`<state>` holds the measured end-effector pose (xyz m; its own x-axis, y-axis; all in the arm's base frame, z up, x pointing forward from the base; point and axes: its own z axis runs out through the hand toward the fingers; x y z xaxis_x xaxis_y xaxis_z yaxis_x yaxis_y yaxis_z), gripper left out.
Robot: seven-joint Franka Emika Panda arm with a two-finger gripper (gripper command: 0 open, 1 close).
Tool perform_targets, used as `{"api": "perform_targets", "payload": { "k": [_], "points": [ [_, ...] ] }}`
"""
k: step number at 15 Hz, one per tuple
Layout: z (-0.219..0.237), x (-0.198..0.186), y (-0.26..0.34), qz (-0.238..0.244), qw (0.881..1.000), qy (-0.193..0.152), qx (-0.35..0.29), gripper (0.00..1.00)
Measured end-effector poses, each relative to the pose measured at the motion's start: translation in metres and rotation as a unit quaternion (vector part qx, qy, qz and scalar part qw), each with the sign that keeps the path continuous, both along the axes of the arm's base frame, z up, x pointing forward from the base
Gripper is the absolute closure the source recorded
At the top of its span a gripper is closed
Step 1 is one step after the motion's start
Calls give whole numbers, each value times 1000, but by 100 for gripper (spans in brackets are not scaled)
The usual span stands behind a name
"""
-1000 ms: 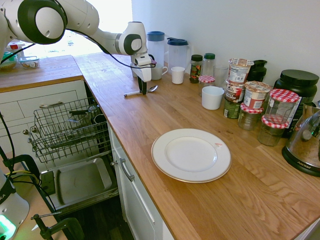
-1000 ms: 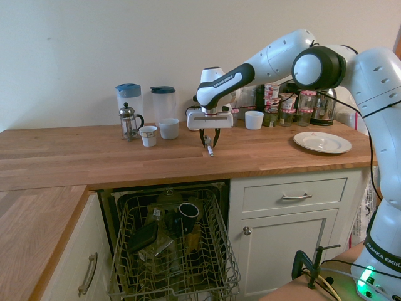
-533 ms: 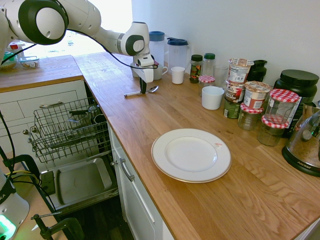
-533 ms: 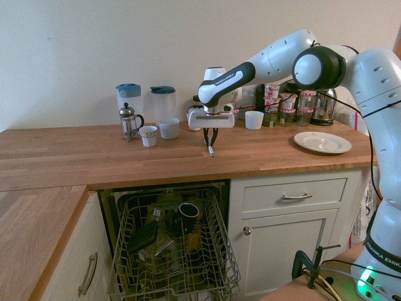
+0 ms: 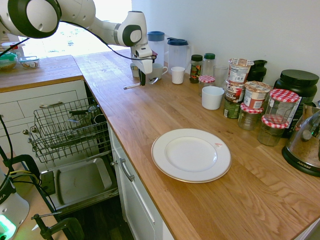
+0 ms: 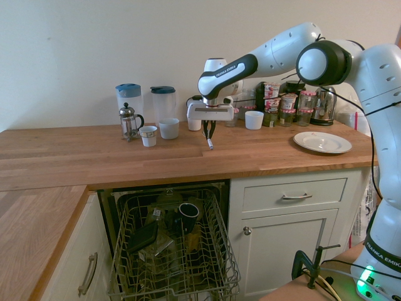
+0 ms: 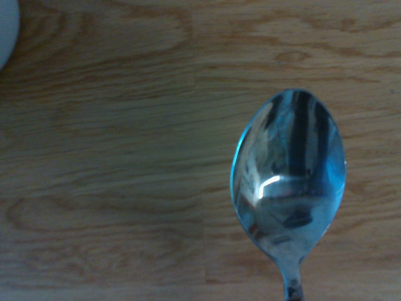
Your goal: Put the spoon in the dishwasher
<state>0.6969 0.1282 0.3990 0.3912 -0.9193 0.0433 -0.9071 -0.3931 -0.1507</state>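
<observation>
Tool clamped on spoon, pointing straight down, spoon clear of the counter over the middle of its depth. Spoon's long axis lies about level, crosswise to the tool; handle sticks out toward the counter's front edge, bowl toward the white mug behind. Dishwasher rack sits pulled out below the counter's front edge, so the target lies forward of the tool and down; the carry likely has to clear the edge before lowering. Second exterior view shows the rack already loaded, a dark cup in it, open slots hard to tell. Wrist view alone shows the bowl face-on over bare wood. First exterior view shows the door panel lying flat.
</observation>
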Motion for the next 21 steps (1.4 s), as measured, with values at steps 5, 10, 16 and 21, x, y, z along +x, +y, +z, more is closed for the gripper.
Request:
{"api": "perform_targets", "payload": {
  "k": [5, 10, 16, 21],
  "points": [
    [49, -82, 40, 18, 1000, -4, -8, 100],
    [47, -185, 104, 36, 999, -12, -11, 100],
    [-20, -282, 137, 18, 1000, -17, 3, 100],
    [-25, -289, 143, 19, 1000, -18, 5, 100]
  ]
}}
